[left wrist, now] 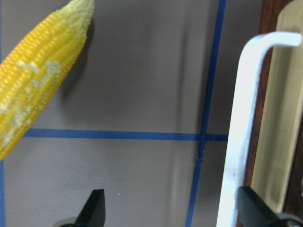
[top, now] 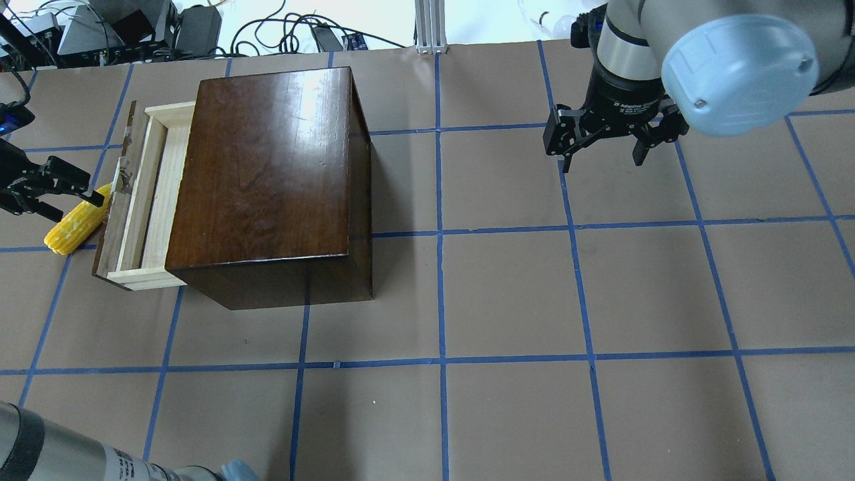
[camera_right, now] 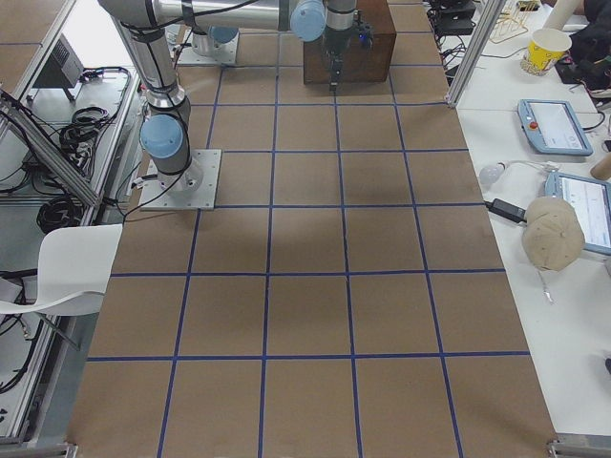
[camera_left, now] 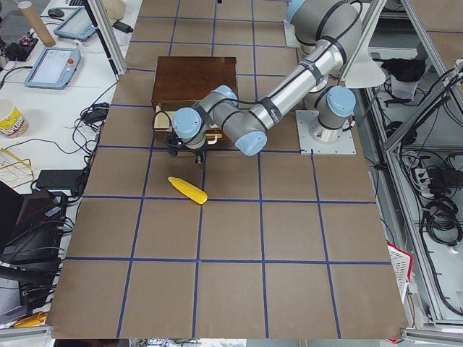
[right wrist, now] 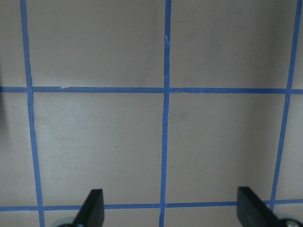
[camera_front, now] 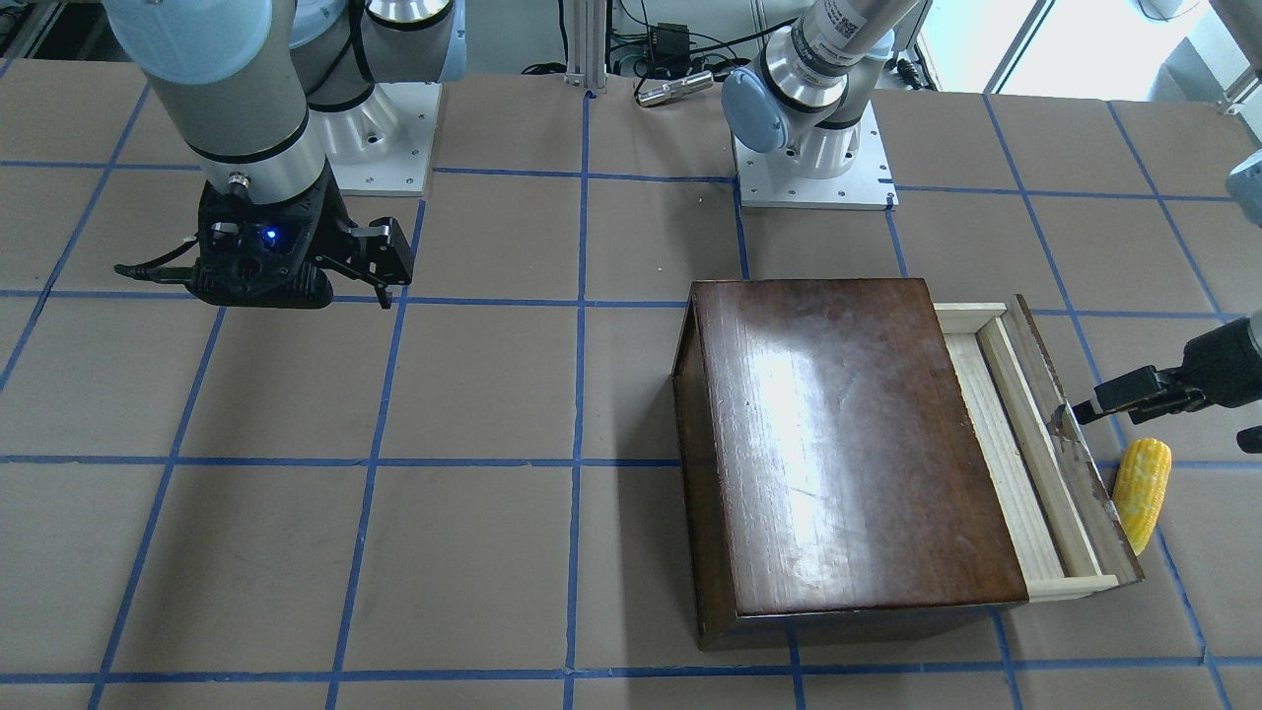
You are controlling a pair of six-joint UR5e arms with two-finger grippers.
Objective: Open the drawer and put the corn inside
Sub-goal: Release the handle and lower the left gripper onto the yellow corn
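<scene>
The glossy dark-brown box (top: 267, 174) stands on the table with its drawer (top: 152, 194) pulled partly out, showing pale wood and the chipped dark front panel (camera_front: 1085, 463). The yellow corn (top: 75, 224) lies on the table just outside that panel and also shows in the left wrist view (left wrist: 33, 85). My left gripper (left wrist: 173, 213) is open and empty above the table beside the corn. One of its fingertips (left wrist: 251, 210) is next to the drawer's white handle (left wrist: 241, 118). My right gripper (top: 601, 160) is open and empty, far from the box.
The table is brown paper with a blue tape grid (top: 441, 234). Both arm bases (camera_front: 813, 168) stand at the robot's edge of it. Cables and equipment (top: 133, 27) lie beyond the far edge.
</scene>
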